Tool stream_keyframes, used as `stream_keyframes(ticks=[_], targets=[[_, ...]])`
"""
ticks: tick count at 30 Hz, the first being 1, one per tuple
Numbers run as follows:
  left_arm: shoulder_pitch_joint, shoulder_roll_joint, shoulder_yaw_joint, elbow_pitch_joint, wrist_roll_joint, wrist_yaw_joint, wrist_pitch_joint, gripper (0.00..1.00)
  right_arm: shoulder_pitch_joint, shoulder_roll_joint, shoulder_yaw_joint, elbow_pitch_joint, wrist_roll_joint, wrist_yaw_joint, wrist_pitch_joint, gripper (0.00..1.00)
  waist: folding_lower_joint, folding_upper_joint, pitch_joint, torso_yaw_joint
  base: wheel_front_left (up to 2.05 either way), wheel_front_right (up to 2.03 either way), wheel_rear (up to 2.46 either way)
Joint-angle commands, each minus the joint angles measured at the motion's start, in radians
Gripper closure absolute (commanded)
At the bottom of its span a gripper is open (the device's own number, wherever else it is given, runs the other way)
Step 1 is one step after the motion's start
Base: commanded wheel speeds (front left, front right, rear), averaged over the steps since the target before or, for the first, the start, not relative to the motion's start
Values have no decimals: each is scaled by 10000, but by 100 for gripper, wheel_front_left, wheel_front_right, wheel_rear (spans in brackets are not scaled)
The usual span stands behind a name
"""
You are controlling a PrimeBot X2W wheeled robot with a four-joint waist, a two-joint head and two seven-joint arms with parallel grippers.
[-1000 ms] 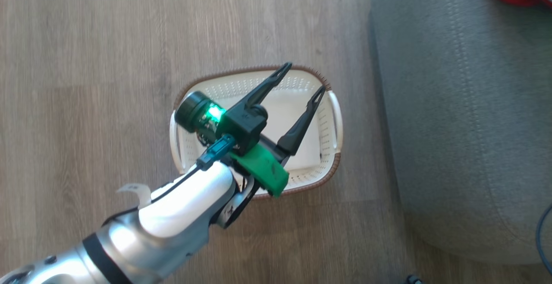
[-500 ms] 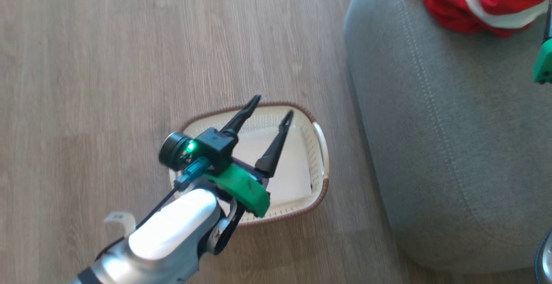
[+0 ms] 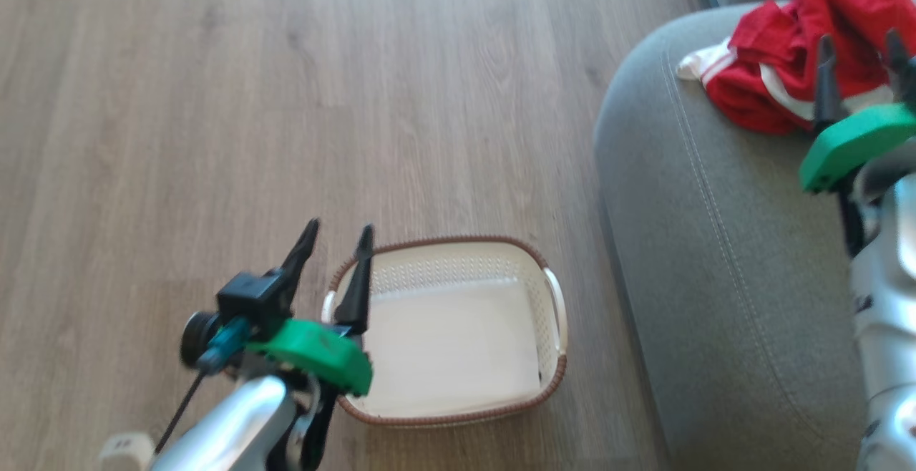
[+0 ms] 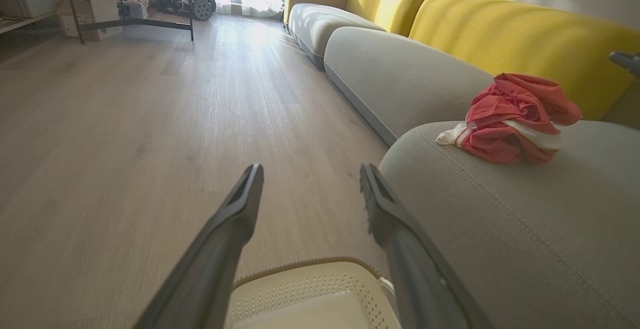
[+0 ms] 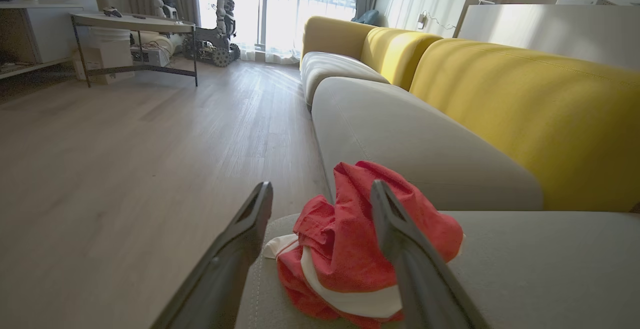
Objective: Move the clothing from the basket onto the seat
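Seat [image 3: 715, 242]: clothing [image 3: 751, 77] near right fingers [image 3: 826, 77]

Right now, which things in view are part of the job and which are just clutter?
Job: red clothing on the grey seat; cream basket, empty; left claw, right claw, both open.
Lying about: yellow backrests; side table; wheeled robot by the window.

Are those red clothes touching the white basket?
Apart. The head view shows the clothing lying on the grey seat, with bare cushion and floor between it and the basket.
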Motion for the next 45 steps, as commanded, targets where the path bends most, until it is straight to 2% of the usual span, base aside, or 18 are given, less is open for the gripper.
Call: stream_keyframes(ticks=[1, 10, 14, 18, 22, 30, 45], targets=[[189, 383, 732, -392, 38, 140, -121, 0, 159, 232, 402, -533, 269, -4, -93, 0, 0, -1, -449, 358, 0, 0, 0], [2059, 734, 2253, -712, 420, 353, -123, 0, 2051, 1183, 1314, -1876, 1483, -4, -93, 0, 0, -1, -1162, 895, 0, 0, 0], [2943, 765, 3092, -980, 651, 245, -123, 0, 3200, 1508, 1591, -2783, 1904, -4, -93, 0, 0, -1, -1324, 1103, 0, 0, 0], [3318, 794, 3450, -1030, 881, 213, -123, 0, 3812, 1567, 1740, -3357, 2085, -4, -93, 0, 0, -1, -1398, 1190, 0, 0, 0], [3665, 831, 3731, -1016, 1157, 194, -123, 0, 4593, 1576, 2267, -3914, 2802, -4, -93, 0, 0, -1, -1488, 1254, 0, 0, 0], [4261, 676, 4354, -791, 1155, -190, -123, 0, 5813, 1579, 2848, -4646, 3272, -4, -93, 0, 0, -1, -1624, 1225, 0, 0, 0], [4994, 285, 4950, -640, 1437, -674, -124, 0, 6771, 1580, 3027, -5230, 3811, -4, -93, 0, 0, -1, -1786, 1066, 0, 0, 0]])
